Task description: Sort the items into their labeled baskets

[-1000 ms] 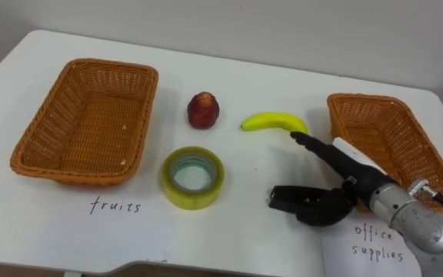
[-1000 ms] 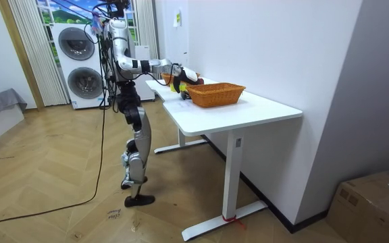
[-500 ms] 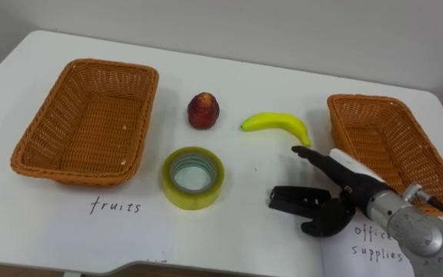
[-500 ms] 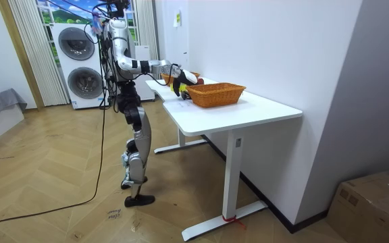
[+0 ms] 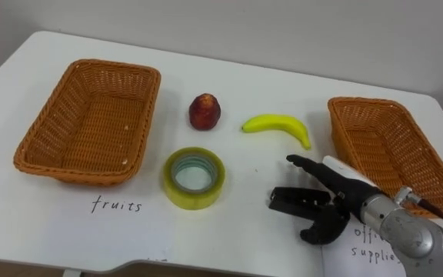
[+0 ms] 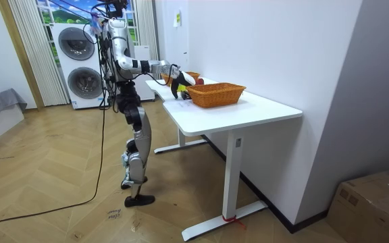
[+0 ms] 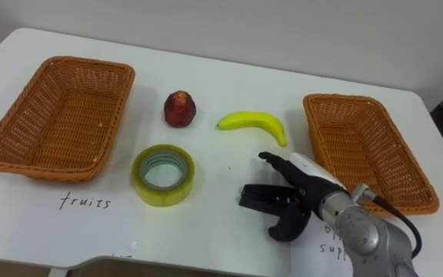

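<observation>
A small black office item [image 5: 286, 199] lies on the white table [image 5: 244, 85] right of the middle. My right hand [image 5: 350, 198] comes in from the lower right and is open around it, fingers [image 5: 308, 167] stretched above, thumb [image 5: 319, 228] below, the item in the gap between them. A yellow banana [image 5: 277, 125] lies just beyond the fingers. A red apple-like fruit [image 5: 204, 111] sits at the centre back. In front of it lies a yellow-green tape roll [image 5: 194, 177]. The wicker basket [image 5: 24, 155] at left and the wicker basket [image 5: 337, 117] at right hold nothing.
A handwritten "fruits" label [image 5: 116, 205] is in front of the left basket; a paper sheet [image 5: 375, 248] marked for office supplies lies under my right wrist. In the room view I stand at the left long side of the table [image 6: 248, 111], one arm stretched over it.
My right hand has drawn back toward me and lower, its fingers leaving the banana's tip. The black item, fruit, tape and baskets have stayed where they were.
</observation>
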Motion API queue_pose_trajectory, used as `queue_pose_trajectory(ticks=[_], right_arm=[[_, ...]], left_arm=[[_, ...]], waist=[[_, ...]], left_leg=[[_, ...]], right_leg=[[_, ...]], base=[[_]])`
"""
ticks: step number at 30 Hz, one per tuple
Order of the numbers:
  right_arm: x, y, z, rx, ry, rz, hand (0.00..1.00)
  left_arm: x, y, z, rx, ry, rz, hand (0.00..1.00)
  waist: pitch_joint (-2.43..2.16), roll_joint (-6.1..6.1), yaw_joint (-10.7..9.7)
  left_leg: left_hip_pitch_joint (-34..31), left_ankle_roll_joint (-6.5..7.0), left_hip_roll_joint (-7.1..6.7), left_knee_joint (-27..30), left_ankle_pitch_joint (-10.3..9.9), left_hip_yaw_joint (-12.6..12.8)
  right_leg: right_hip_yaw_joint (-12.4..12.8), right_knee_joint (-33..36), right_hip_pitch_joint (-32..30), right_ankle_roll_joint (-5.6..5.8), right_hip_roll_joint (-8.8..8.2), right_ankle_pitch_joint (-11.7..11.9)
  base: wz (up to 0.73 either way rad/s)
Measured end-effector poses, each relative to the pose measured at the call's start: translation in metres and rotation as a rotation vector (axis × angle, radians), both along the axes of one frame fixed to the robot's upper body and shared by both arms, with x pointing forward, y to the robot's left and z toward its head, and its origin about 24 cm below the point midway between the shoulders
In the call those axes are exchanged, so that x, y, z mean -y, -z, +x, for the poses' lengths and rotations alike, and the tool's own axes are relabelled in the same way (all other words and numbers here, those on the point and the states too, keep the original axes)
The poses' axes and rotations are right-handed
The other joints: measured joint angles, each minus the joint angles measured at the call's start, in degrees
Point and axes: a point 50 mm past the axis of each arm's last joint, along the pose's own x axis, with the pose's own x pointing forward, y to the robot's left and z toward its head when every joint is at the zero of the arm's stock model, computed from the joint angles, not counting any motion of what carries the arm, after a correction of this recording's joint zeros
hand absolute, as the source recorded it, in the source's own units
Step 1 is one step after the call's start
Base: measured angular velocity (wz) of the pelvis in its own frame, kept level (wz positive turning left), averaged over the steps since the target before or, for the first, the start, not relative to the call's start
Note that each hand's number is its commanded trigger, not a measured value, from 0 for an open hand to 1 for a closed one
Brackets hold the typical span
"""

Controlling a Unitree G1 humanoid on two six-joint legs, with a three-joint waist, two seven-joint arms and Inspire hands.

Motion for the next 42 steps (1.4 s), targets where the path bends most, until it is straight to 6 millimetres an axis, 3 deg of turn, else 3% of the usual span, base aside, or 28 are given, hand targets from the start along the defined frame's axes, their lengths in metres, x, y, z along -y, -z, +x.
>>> queue_pose_trajectory(ticks=[10,17,24,42], right_arm=[[0.001,0.0,0.001,0.001,0.003,-0.006,0.0],[0.0,0.0,0.001,0.008,0.007,-0.007,0.0],[0.001,0.001,0.001,0.016,0.021,-0.012,0.0],[0.014,0.012,0.005,-0.111,0.069,-0.021,0.0]], left_arm=[[0.004,-0.003,0.018,0.059,0.034,-0.004,0.0],[0.005,-0.003,0.018,0.057,0.037,-0.009,0.0],[0.007,-0.002,0.017,0.042,0.043,-0.002,0.0],[0.007,0.0,0.01,-0.003,0.018,0.005,0.0]], waist=[[0.12,-0.19,1.2],[0.02,0.09,1.3],[-0.4,1.01,1.3],[-0.29,0.84,1.1]], left_leg=[[-0.3,-0.01,0.0,-0.1,0.0,0.1],[-0.4,-0.01,-0.02,-0.1,0.0,0.0],[-0.4,-0.01,-0.01,-0.2,0.0,0.0],[-0.9,-0.1,0.02,0.6,0.0,-1.1]], right_leg=[[-0.1,0.0,-0.4,0.01,0.05,0.0],[-0.2,0.0,-0.4,0.01,0.04,0.0],[-0.2,0.0,-0.4,-0.01,0.05,0.0],[-1.2,0.0,0.0,-0.16,0.02,0.3]], base=[[0.0],[0.0],[0.0],[0.02]])
